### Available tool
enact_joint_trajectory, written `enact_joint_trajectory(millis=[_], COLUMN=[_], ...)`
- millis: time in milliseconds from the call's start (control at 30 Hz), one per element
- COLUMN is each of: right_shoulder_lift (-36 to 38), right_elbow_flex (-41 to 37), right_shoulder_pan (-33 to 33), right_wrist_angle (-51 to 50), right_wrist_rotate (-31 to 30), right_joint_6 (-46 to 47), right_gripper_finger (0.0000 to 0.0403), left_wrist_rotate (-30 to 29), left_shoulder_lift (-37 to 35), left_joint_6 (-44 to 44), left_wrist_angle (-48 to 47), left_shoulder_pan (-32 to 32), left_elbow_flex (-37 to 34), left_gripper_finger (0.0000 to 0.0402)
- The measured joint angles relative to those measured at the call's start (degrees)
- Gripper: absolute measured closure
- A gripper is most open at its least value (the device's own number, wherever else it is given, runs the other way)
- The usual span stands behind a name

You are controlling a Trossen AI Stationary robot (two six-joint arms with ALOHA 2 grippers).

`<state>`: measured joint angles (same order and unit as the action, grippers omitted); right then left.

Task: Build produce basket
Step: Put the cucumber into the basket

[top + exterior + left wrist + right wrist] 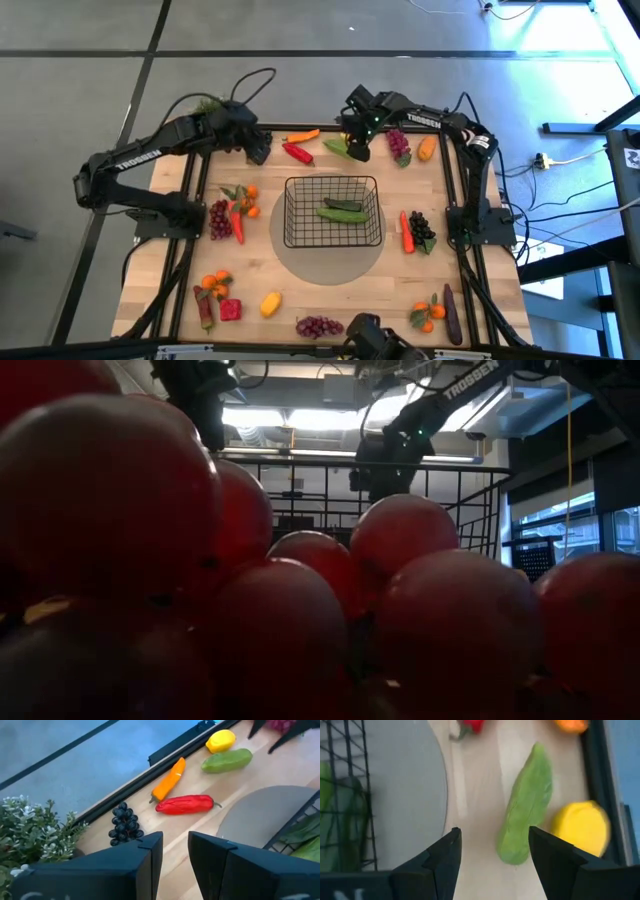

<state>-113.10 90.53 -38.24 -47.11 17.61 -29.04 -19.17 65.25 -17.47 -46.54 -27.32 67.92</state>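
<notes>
The basket [332,211], black wire mesh, is sitting at the middle of the table [320,290] on a round grey mat [328,262], and two green vegetables [342,210] are lying inside it. Around it the produce is lying in loose groups on the pale wooden surface: at the far edge an orange pepper [302,135], a red pepper [297,152], a green cucumber [335,146], a yellow lemon [581,827], a bunch of purple grapes [399,144] and an orange piece [427,148]; at the near edge a second bunch of purple grapes [319,326], a yellow piece [270,302] and a purple eggplant [452,312]. The right gripper [356,150] is hovering above the cucumber at the far edge, its fingers [442,857] standing wide apart with nothing between them. The left gripper [259,152] is hanging over the far-left corner, its fingers [150,852] standing only a narrow gap apart and gripping nothing; one bunch of dark grapes [124,824] is lying just beyond them, beside a leafy potted plant [27,835]. The table is standing on a grey floor [90,90], with cables [565,205] trailing at the right side. In the low view, red grapes [250,600] are filling the foreground, with ceiling lights [300,418] glowing behind.
</notes>
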Motion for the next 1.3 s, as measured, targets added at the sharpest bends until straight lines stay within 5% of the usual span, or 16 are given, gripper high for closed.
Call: enact_joint_trajectory(millis=[267, 1067, 1300], right_shoulder_lift=[-0.15, -4.99, -5.31], right_elbow_flex=[-6.66, -9.58, -9.58], right_shoulder_pan=[0.00, -0.10, -0.07], right_wrist_angle=[7.06, 14.06, 14.71], right_wrist_rotate=[-7.29, -10.49, -10.49], right_joint_6=[0.00, 0.24, 0.24], right_gripper_finger=[0.0186, 0.0187, 0.0233], left_wrist_rotate=[-0.01, -0.02, -0.04], left_shoulder_lift=[0.00, 0.00, 0.00], left_joint_6=[-0.04, -1.88, -1.88], left_wrist_angle=[-0.02, -0.04, -0.04], left_shoulder_pan=[-1.23, -1.24, -1.24], left_elbow_flex=[0.00, 0.00, 0.00], left_gripper_finger=[0.0321, 0.0321, 0.0321])
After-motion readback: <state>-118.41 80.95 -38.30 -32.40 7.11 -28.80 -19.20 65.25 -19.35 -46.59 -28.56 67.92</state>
